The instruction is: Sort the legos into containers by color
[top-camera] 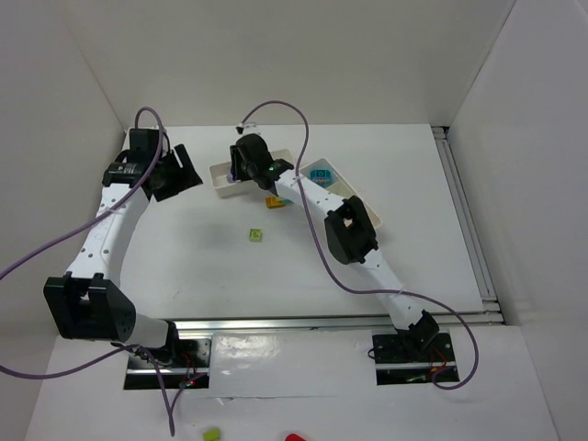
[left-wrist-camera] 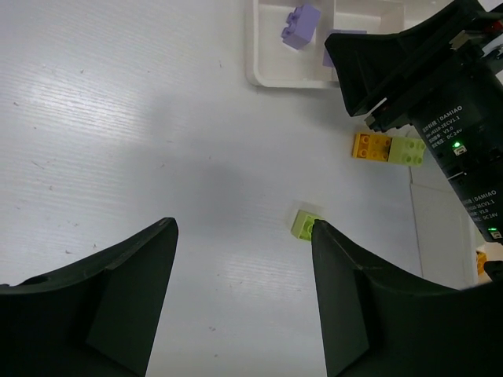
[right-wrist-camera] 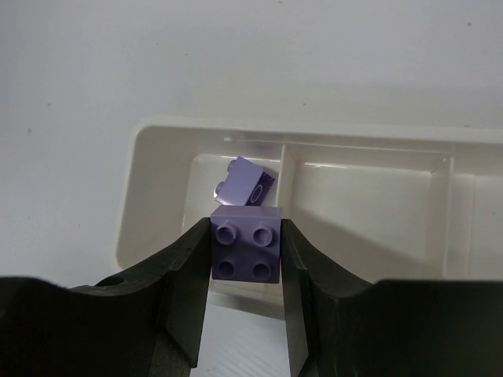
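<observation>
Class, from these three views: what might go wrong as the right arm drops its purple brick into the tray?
1. The right gripper holds the purple brick at the white tray's near wall; released here, it may clip the wall and fall outside.
2. It may bounce off the loose purple brick in that compartment.
3. An orange brick and a lime brick lie beside the right arm; withdrawing may nudge them.
</observation>
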`<act>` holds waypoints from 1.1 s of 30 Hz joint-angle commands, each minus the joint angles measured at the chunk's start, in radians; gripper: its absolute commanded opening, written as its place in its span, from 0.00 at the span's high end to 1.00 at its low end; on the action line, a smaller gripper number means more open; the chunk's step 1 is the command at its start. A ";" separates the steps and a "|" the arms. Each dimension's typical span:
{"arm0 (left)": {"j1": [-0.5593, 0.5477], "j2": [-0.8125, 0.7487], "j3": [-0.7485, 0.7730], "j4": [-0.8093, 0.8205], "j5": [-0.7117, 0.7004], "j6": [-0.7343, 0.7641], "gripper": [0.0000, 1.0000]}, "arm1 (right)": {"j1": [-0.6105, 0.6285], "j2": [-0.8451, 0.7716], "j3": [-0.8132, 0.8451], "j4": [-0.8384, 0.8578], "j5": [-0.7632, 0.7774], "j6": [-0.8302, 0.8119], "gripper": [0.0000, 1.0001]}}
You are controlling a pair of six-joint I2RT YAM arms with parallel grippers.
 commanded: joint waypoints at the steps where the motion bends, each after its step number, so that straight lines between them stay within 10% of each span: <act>1: 0.010 -0.034 -0.004 -0.006 -0.006 -0.008 0.22 | -0.003 0.031 0.054 0.085 -0.034 -0.011 0.69; 8: 0.020 -0.034 -0.004 -0.015 0.015 -0.008 0.18 | 0.006 0.060 0.142 0.105 -0.114 -0.014 0.50; 10: 0.020 -0.034 -0.004 -0.015 0.026 0.002 0.18 | 0.006 0.050 0.142 0.105 -0.114 -0.023 0.28; 21: -0.055 -0.028 -0.052 -0.026 0.060 0.045 0.28 | -0.058 -0.366 -0.281 -0.023 -0.034 -0.034 0.37; 33: -0.055 -0.081 -0.102 -0.003 0.023 0.005 0.23 | 0.070 -0.654 -0.889 -0.084 -0.046 0.111 0.20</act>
